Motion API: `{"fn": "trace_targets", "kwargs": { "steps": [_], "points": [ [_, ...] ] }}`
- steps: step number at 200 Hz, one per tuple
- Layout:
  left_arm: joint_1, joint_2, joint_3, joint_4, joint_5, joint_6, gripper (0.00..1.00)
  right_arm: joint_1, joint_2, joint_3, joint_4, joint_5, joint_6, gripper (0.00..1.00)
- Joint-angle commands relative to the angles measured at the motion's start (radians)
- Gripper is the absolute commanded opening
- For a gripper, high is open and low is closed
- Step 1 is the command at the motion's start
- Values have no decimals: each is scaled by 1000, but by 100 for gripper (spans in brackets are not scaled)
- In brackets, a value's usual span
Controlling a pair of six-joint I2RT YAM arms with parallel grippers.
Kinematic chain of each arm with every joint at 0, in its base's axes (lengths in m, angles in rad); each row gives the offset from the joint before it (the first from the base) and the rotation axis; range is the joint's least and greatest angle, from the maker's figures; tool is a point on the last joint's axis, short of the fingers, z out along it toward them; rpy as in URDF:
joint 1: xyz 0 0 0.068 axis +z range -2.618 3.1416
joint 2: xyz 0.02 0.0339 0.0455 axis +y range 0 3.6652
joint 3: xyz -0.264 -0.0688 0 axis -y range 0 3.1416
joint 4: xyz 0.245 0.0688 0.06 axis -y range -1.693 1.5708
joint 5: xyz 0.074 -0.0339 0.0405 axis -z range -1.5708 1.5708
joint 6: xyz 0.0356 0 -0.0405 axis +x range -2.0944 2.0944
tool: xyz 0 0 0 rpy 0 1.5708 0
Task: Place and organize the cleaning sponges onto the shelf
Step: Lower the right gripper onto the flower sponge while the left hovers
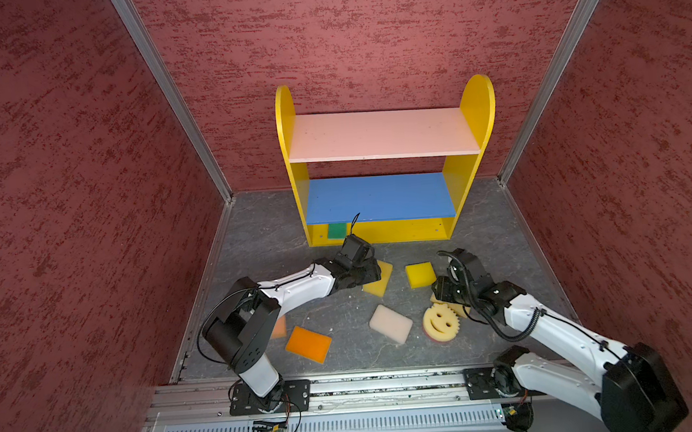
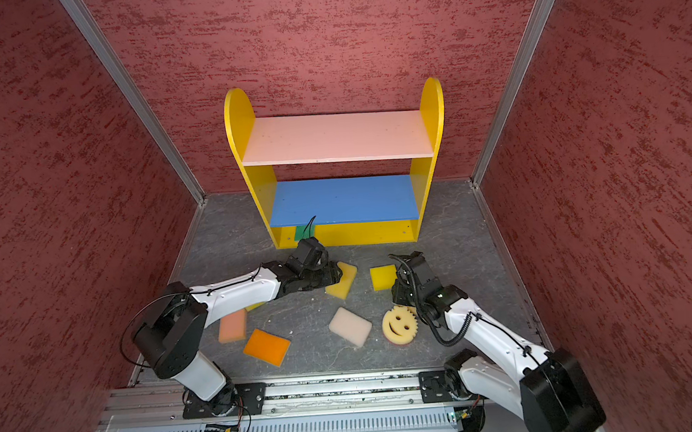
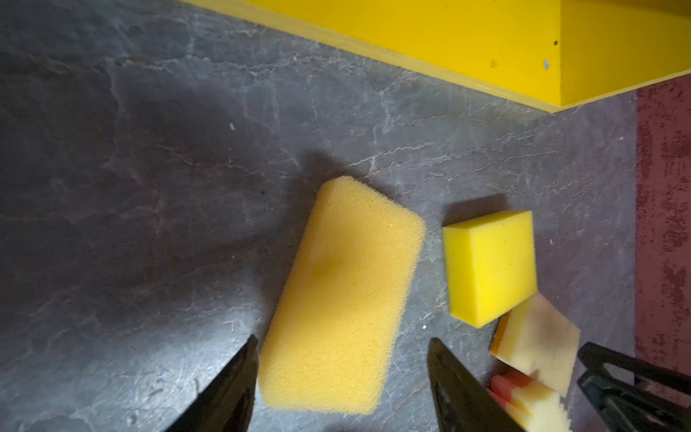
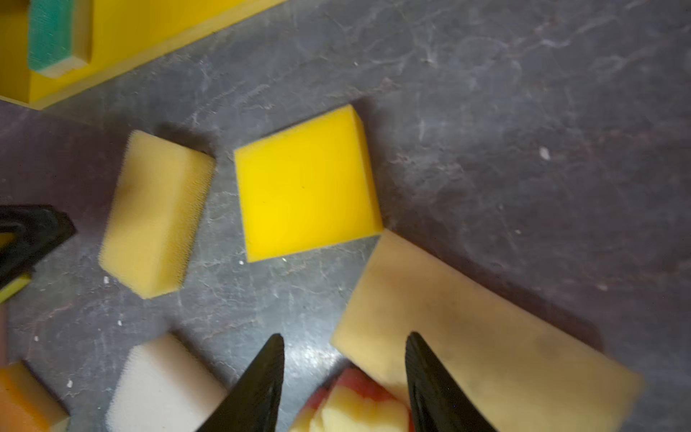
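Pick-up step, early going. One green sponge (image 1: 336, 231) sits on the shelf (image 1: 476, 103) bottom board; the rest lie loose on the table (image 1: 342, 305). Left hand (image 3: 343, 339), jaws apart, straddles the golden sponge (image 3: 344, 262); next it should close and lift. Right hand (image 4: 344, 336) is apart and empty over the tan sponge (image 4: 486, 336).

Grey tabletop (image 1: 254, 240) bearing the shelf (image 1: 380, 133).
We see a green sponge (image 1: 336, 231) on the shelf's bottom board (image 1: 403, 230); before the shelf lie golden sponge (image 1: 382, 282), yellow sponge (image 1: 420, 274), cream sponge (image 1: 390, 323), orange sponge (image 1: 308, 344), smiley sponge (image 1: 440, 321).
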Motion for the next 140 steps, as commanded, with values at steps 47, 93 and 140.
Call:
{"fn": "trace_targets", "kwargs": {
  "steps": [47,93,140],
  "points": [
    [-19,-85,11,13,18,36,72,-17,-111,-39,-110,31,81,66],
    [-36,-91,29,2,16,56,71,-17,-114,-42,-135,-75,89,61],
    [-25,-91,29,-7,19,61,71,-4,-142,-107,-116,-176,154,60]
  ]
}}
